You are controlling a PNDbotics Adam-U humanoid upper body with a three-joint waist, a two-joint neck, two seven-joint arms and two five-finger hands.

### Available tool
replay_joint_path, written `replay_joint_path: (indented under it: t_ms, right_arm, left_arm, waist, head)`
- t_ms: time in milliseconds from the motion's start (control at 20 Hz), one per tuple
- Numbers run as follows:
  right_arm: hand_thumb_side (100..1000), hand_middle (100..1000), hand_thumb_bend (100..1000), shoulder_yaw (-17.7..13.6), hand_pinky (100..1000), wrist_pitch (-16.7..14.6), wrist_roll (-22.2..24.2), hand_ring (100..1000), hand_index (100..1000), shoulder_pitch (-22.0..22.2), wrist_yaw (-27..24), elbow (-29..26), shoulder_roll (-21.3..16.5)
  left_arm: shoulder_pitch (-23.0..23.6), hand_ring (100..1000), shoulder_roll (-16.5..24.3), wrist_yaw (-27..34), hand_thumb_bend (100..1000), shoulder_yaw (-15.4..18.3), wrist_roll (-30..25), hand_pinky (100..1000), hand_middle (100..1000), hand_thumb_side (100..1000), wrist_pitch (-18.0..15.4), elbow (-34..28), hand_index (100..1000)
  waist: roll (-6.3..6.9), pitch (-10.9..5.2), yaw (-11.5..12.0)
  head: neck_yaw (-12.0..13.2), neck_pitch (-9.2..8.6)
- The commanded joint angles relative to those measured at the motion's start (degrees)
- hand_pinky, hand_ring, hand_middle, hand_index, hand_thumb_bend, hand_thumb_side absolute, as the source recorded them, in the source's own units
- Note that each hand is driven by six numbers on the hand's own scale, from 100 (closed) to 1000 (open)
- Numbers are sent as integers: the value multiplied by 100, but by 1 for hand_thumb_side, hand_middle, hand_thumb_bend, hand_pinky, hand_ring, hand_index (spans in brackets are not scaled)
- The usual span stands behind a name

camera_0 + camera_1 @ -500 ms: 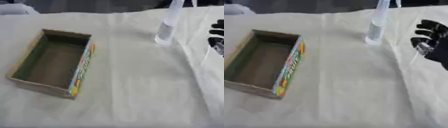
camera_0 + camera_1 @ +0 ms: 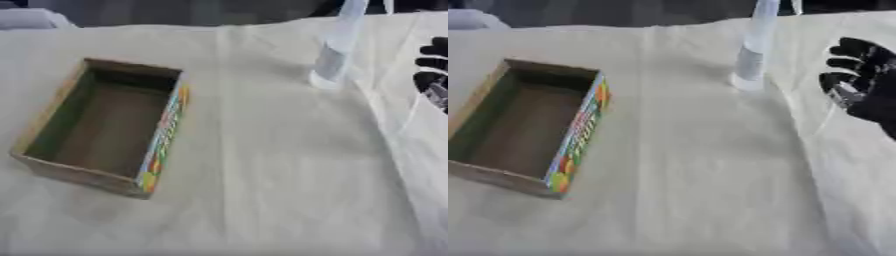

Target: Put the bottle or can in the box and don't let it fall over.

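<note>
A clear plastic bottle [image 2: 752,55] with a pale label stands upright at the far right of the cloth-covered table. An open cardboard box [image 2: 105,125] with a colourful printed side lies at the left, nothing inside it. My right hand [image 2: 859,85] comes in from the right edge, black, fingers spread and relaxed, a short way to the right of the bottle and not touching it. The left hand shows in neither view.
A cream cloth [image 2: 262,190] covers the whole table, with folds running down the middle and a ridge on the right. A pale object [image 2: 26,17] sits at the far left corner, past the table's edge.
My right hand has stayed in place. The bottle and box stay where they were.
</note>
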Motion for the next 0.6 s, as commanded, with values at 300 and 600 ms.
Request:
replay_joint_path:
  t_ms: [300, 600]
  right_arm:
    - [106, 822, 277, 93, 847, 124, 81, 869, 878, -345, 145, 243, -117]
    - [124, 823, 286, 232, 858, 225, 161, 873, 878, -688, 302, 782, -79]
  left_arm:
    - [-66, 812, 134, -1, 754, 36, -22, 783, 734, 600, 5, -92, 821]
    - [-68, 811, 128, 3, 756, 34, -23, 782, 733, 599, 5, -90, 820]
  waist:
    - [2, -106, 32]
    - [14, -101, 54]
  head:
    - [-77, -59]
    - [-122, -82]
